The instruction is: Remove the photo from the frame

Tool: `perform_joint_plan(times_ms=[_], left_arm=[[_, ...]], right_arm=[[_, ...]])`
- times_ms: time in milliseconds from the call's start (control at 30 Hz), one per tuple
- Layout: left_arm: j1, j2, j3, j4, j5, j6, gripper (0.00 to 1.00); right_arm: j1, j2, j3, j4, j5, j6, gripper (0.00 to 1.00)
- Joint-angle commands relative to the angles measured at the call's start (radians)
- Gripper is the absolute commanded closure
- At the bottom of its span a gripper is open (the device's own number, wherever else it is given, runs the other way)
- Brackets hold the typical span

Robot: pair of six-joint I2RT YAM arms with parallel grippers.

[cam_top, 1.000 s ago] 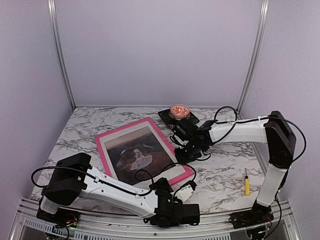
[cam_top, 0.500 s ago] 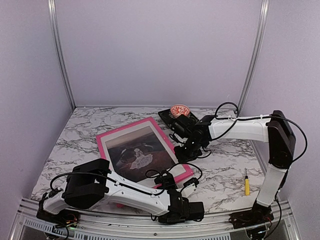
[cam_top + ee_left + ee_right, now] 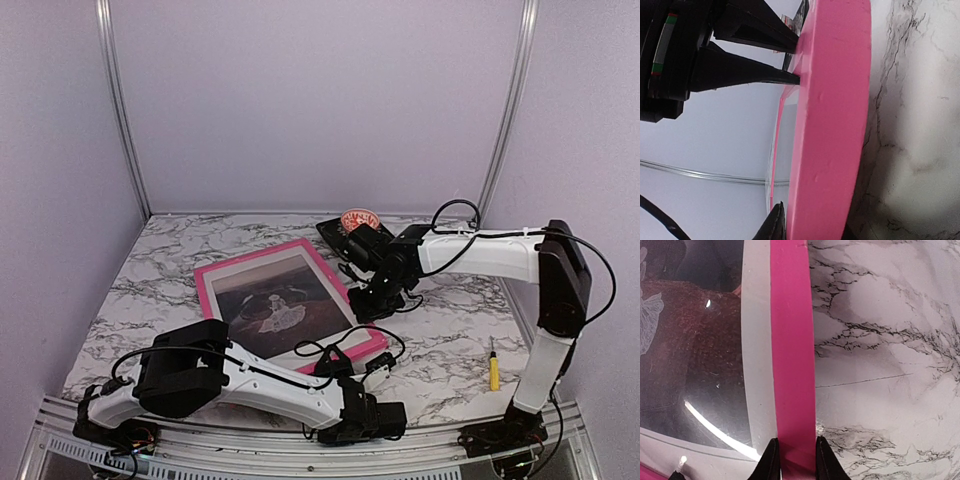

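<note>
- Seeing the frame [image 3: 248, 257] face-up at the centre of the marble table [image 3: 450, 330]; the photo [image 3: 275, 305] sits inside it, under glass.
- Right gripper [image 3: 794, 462]: narrow, pinching the pink rail on the frame's 3 o'clock side, one tip on the glass side, one on the table side.
- Left gripper [image 3: 810, 230]: at the frame's 5 o'clock corner, closing across its thickness. We see one fingertip [image 3: 776, 225] on the glass face, the other mostly hidden.
- Yellow screwdriver [image 3: 492, 370] lies at the frame's 4 o'clock, well apart; patterned bowl [image 3: 358, 220] at 1 o'clock, near the far corner.
</note>
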Motion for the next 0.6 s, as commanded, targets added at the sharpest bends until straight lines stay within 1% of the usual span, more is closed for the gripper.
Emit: perform_joint_plan(times_ms=[0, 67, 133, 200, 300, 333, 400, 500, 567], left_arm=[[0.000, 0.012, 0.017, -0.026, -0.082, -0.022, 0.77], [0.001, 0.011, 0.015, -0.027, -0.093, -0.034, 0.82], [-0.001, 0.000, 0.010, -0.028, -0.106, -0.053, 0.87], [-0.001, -0.023, -0.003, -0.031, -0.127, -0.079, 0.92], [-0.002, -0.078, -0.033, -0.029, -0.158, -0.127, 1.00], [-0.001, -0.097, -0.042, -0.028, -0.170, -0.144, 1.00], [-0.003, -0.135, -0.060, -0.026, -0.193, -0.172, 1.00], [-0.010, -0.197, -0.087, -0.026, -0.241, -0.223, 1.00], [-0.016, -0.240, -0.104, -0.024, -0.277, -0.267, 1.00]], right_arm=[[0.005, -0.043, 0.041, 0.033, 0.029, 0.054, 0.96], [0.005, -0.060, 0.028, 0.052, 0.021, 0.056, 0.91], [0.005, -0.085, 0.009, 0.077, 0.009, 0.057, 0.82], [0.004, -0.119, -0.006, 0.109, -0.012, 0.057, 0.64], [0.005, -0.180, -0.015, 0.157, -0.039, 0.053, 0.40], [0.005, -0.206, -0.018, 0.176, -0.048, 0.051, 0.33], [0.004, -0.258, -0.025, 0.223, -0.061, 0.050, 0.22], [0.003, -0.344, -0.037, 0.278, -0.065, 0.048, 0.12], [0.003, -0.384, -0.039, 0.294, -0.047, 0.047, 0.10]])
